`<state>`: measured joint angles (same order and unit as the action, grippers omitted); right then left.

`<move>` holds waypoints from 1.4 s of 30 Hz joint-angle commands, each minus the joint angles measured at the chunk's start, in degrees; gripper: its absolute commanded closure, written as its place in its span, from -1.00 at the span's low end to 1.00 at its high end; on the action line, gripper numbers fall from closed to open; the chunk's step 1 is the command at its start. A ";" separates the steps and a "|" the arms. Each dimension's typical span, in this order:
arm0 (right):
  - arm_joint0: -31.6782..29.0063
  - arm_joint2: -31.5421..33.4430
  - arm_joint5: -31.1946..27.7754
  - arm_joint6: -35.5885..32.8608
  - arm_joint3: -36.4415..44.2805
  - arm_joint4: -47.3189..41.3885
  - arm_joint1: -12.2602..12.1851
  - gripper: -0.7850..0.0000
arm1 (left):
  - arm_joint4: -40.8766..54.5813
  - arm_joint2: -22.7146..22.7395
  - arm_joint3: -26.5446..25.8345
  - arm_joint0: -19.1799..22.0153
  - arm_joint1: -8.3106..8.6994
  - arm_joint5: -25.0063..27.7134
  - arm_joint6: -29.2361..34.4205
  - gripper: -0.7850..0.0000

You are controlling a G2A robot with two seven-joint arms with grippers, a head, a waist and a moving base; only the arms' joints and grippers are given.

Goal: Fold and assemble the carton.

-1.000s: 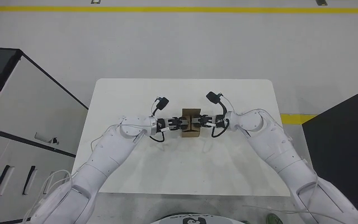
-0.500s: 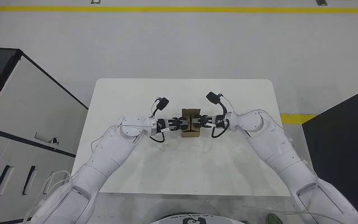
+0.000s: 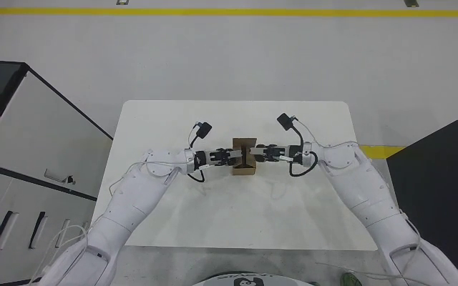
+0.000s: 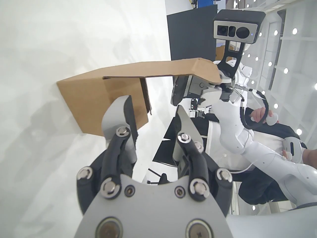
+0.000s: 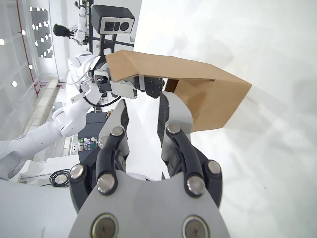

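Two sets of jaws are standing spread, gripping nothing: left gripper (image 4: 153, 102) and right gripper (image 5: 143, 99) are flanking a small brown cardboard carton (image 4: 99, 95) on a white table (image 3: 300, 214).

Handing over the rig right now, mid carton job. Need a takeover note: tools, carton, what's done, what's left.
Left tool: open, holding nothing, at the left side of the carton's open top.
Right tool: open, holding nothing, at the right side of the open top.
Carton: middle of the table, standing upright with an open top, one closed side facing each arm.
Done: body is opened up.
Left: fold down the lid flap and close the top.
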<state>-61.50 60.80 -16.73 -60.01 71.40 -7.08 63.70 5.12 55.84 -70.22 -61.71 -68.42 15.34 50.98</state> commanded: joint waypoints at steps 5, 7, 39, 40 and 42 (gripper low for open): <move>0.06 -0.09 0.04 0.20 -0.04 0.07 0.02 -1.00 | 0.01 0.03 -0.11 -0.05 0.03 0.00 0.14 -1.00; -0.31 0.16 0.07 1.28 0.36 -0.12 0.01 -1.00 | 0.14 0.07 -0.57 -0.46 0.03 -0.02 -0.37 -1.00; 5.09 1.71 -5.67 4.74 -6.44 -12.13 0.97 -1.00 | 4.87 2.81 -4.43 -7.83 2.04 3.08 7.63 -1.00; 6.14 0.64 -6.13 5.01 -7.66 -12.51 1.42 -1.00 | 5.05 2.41 -4.29 -7.78 1.95 3.23 7.64 -1.00; 8.37 -1.43 -6.94 5.53 -10.13 -12.73 2.32 -1.00 | 6.13 1.51 -3.90 -7.56 1.65 3.69 7.20 -1.00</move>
<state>-54.29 60.37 -23.30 -54.74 62.57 -19.74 65.61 10.63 57.83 -74.35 -69.38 -66.61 18.81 58.55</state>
